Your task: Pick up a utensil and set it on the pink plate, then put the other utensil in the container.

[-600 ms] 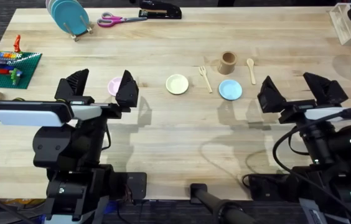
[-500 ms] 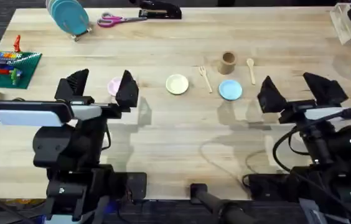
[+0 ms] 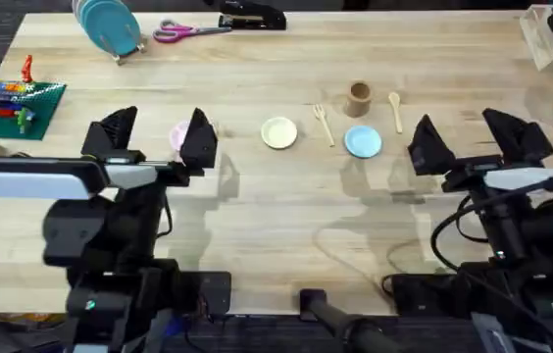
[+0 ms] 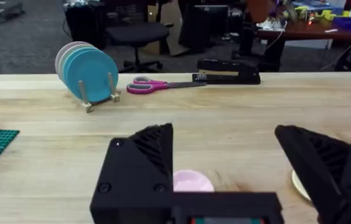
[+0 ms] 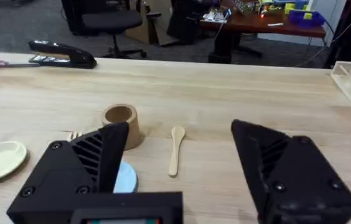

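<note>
The wooden fork (image 3: 325, 124) lies between the yellow plate (image 3: 278, 132) and the blue plate (image 3: 363, 142). The wooden spoon (image 3: 396, 110) (image 5: 175, 149) rests to the right of the tan cup (image 3: 358, 96) (image 5: 122, 124). The pink plate (image 3: 178, 137) (image 4: 191, 182) peeks out between my left gripper's fingers. My left gripper (image 3: 155, 137) (image 4: 231, 165) hovers open over the pink plate, holding nothing. My right gripper (image 3: 471, 140) (image 5: 182, 168) stands open right of the blue plate, its fingers empty.
A rack of blue plates (image 3: 108, 25), pink-handled scissors (image 3: 188, 31) and a black stapler (image 3: 253, 17) sit along the far edge. A green brick baseplate (image 3: 17, 103) lies at the far left. A clear bin (image 3: 543, 37) stands at the far right.
Both arms have risen slightly and shifted a little; the left gripper sits nearer the camera. The utensils, plates and cup have not moved.
</note>
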### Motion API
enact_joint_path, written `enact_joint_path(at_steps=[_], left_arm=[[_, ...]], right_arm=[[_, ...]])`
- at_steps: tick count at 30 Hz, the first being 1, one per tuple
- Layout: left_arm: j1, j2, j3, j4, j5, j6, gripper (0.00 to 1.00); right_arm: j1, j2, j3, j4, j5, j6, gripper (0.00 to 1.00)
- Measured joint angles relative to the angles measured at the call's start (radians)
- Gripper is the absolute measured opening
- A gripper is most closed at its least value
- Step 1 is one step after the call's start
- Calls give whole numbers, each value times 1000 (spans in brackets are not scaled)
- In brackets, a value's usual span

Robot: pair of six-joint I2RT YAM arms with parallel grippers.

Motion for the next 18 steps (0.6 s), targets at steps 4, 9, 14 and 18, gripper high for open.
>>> enact_joint_path(at_steps=[4,9,14,18], left_arm=[[0,0,92,-46,0,4,994],[0,49,238,-117,0,4,993],[0,179,391,-209,0,4,994],[0,306,534,-308,0,4,994]], right_arm=[[0,1,31,-21,5,0,998],[0,1,150,-103,36,0,997],[0,63,304,-201,53,0,996],[0,172,434,-303,57,0,998]])
